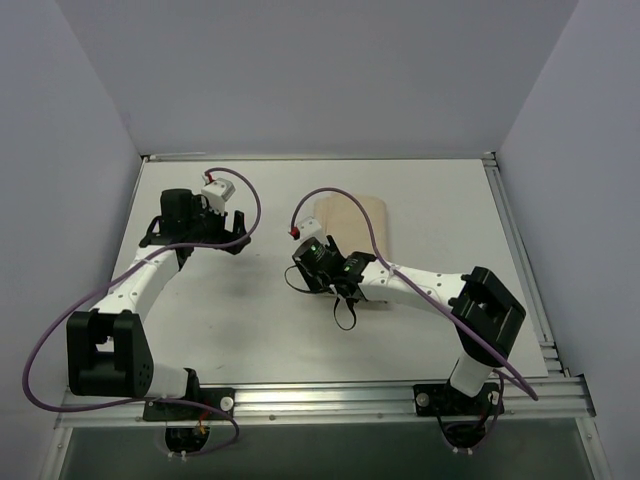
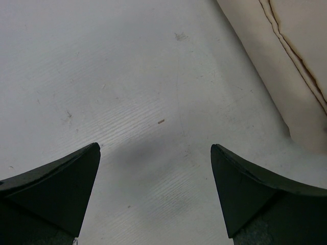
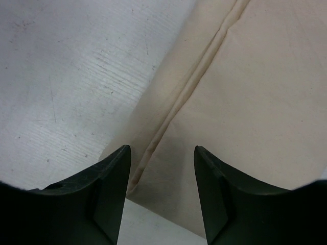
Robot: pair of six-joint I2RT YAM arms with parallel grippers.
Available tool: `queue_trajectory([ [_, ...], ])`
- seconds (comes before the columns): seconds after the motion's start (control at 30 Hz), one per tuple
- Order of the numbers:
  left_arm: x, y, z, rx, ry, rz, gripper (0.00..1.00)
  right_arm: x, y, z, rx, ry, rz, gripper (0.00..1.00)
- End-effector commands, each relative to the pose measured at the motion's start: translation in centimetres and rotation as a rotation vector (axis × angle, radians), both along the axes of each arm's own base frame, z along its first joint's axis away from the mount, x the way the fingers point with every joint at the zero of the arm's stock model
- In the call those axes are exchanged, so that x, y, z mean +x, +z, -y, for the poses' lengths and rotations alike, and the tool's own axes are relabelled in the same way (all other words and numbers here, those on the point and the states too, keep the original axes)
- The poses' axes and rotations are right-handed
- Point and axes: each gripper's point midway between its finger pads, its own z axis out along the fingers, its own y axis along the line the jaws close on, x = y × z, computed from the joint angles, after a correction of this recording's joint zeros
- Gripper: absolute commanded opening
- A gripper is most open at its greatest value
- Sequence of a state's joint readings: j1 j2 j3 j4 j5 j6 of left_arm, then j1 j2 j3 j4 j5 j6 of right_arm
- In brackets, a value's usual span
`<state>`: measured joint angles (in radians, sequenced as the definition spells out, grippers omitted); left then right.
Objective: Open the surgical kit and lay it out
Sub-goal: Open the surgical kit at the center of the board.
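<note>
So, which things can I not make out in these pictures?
Contents of the cloth wrap: every view shows only folded cloth covering them.
Wrap's near edge, top view: hidden under the right gripper and arm.
Wrap, left wrist view: cut off by the right edge, beyond the open left gripper.
Right wrist view: whether the fingertips touch the cloth.

The right arm [image 1: 420,283] hides one end of the cloth wrap [image 1: 345,218]; wrist views crop it.

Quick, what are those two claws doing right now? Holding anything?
Left gripper: open, holding nothing, over the table.
Right gripper: half open and closing, holding nothing, over the edge of the beige cloth wrap.
</note>
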<state>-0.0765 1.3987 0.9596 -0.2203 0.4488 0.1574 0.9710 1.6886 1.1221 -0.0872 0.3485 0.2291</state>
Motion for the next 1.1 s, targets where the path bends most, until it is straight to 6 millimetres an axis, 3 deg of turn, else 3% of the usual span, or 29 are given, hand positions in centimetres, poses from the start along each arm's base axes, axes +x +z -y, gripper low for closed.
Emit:
queue_trajectory([
  [0.0, 0.6, 2.1, -0.2, -0.011, 0.009, 0.075, 0.99, 0.8, 1.7, 0.6, -0.020, -0.032, 0.039, 0.47],
  [0.13, 0.6, 2.0, -0.2, -0.010, 0.010, 0.074, 0.99, 0.3, 2.1, 1.0, -0.003, -0.036, 0.038, 0.41],
  [0.27, 0.7, 1.9, -0.3, -0.008, 0.012, 0.075, 0.99, -0.2, 1.1, 1.4, -0.015, -0.040, 0.009, 0.42],
  [0.57, 0.5, 1.8, -0.1, -0.010, 0.000, 0.076, 0.99, -0.6, 0.3, 0.6, 0.008, -0.011, -0.022, 0.38],
  [0.63, 0.5, 1.9, -0.1, -0.007, 0.000, 0.080, 0.99, -0.5, 0.0, 0.8, 0.002, -0.012, -0.031, 0.33],
  [0.8, 0.4, 1.8, -0.1, -0.005, -0.001, 0.080, 0.99, -0.2, 0.0, 1.8, -0.001, -0.041, -0.034, 0.10],
  [1.07, 0.4, 1.9, 0.0, -0.006, -0.012, 0.081, 0.99, 0.7, 2.9, 3.1, 0.126, -0.070, 0.000, 0.00],
])
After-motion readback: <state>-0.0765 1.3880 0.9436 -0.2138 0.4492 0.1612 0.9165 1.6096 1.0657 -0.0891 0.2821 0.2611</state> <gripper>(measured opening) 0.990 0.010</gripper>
